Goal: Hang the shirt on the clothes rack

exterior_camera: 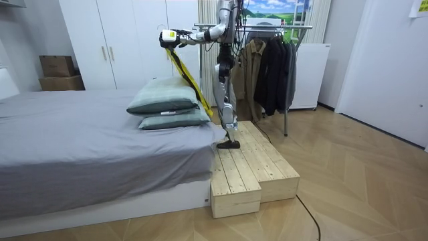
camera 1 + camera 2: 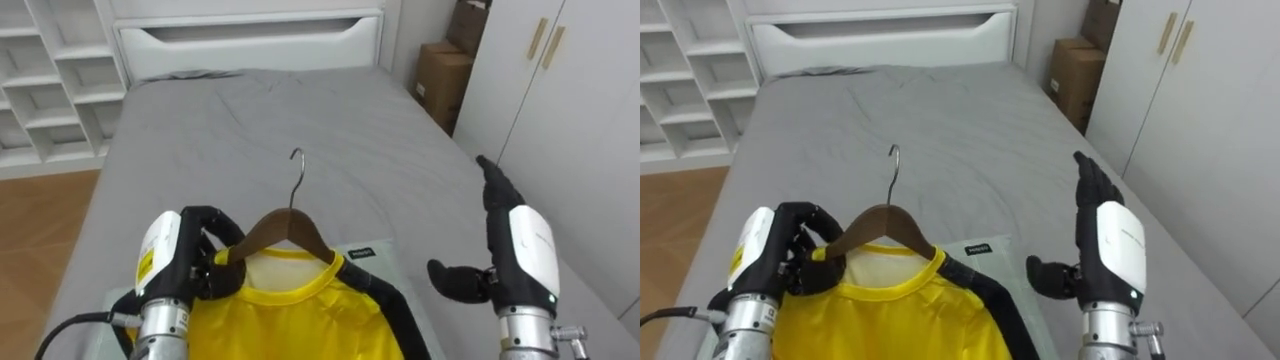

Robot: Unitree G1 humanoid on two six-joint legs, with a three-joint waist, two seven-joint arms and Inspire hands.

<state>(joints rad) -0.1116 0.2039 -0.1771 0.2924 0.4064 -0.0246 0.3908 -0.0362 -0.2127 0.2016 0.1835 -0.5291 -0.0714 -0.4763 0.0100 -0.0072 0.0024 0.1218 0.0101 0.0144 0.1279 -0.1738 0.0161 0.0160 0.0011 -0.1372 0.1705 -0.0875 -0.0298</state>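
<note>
A yellow shirt (image 2: 290, 315) with black sleeves hangs on a wooden hanger (image 2: 288, 226); its metal hook (image 2: 297, 160) points up and away from me. My left hand (image 2: 195, 262) is shut on the hanger's left shoulder and the shirt collar, holding both up over the bed. My right hand (image 2: 512, 240) hovers to the right of the shirt, open with straight fingers and the thumb out, holding nothing. In the room view I stand on a wooden platform (image 1: 257, 167) by the bed, with the shirt (image 1: 182, 67) held out over the pillows. The clothes rack (image 1: 274, 27) stands behind me.
A grey bed (image 2: 300, 120) stretches ahead, with two greenish pillows (image 1: 164, 100) under the shirt. White shelves (image 2: 50, 80) stand on the left, cardboard boxes (image 2: 440, 80) and a white wardrobe (image 2: 570, 110) on the right. Dark garments (image 1: 274, 67) hang on the rack.
</note>
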